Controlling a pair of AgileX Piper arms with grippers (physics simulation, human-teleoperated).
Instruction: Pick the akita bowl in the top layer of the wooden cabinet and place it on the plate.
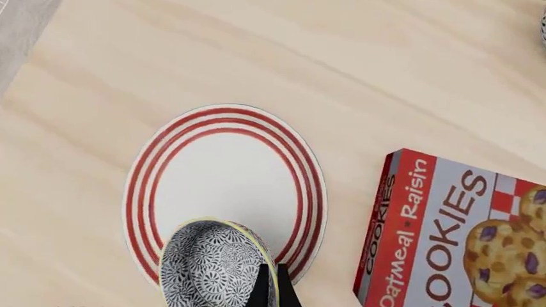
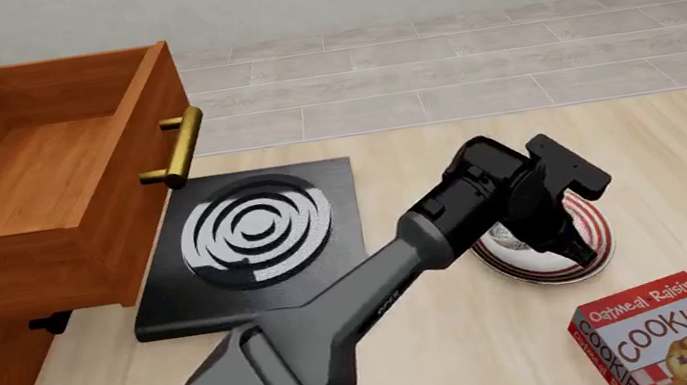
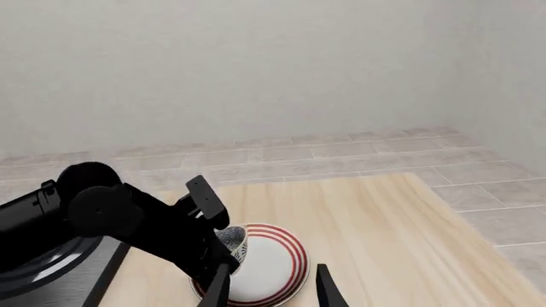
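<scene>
Speckled akita bowl point(image 1: 213, 265) is gripped at its rim by the left hand point(image 1: 273, 289), hanging directly above the plate point(image 1: 226, 182); the right hand point(image 3: 271, 288) is held open nearby.

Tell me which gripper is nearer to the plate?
Left. The left gripper is directly over the plate, holding the bowl by its rim. The right gripper stands open off the plate's near side, by the cookie box.
</scene>
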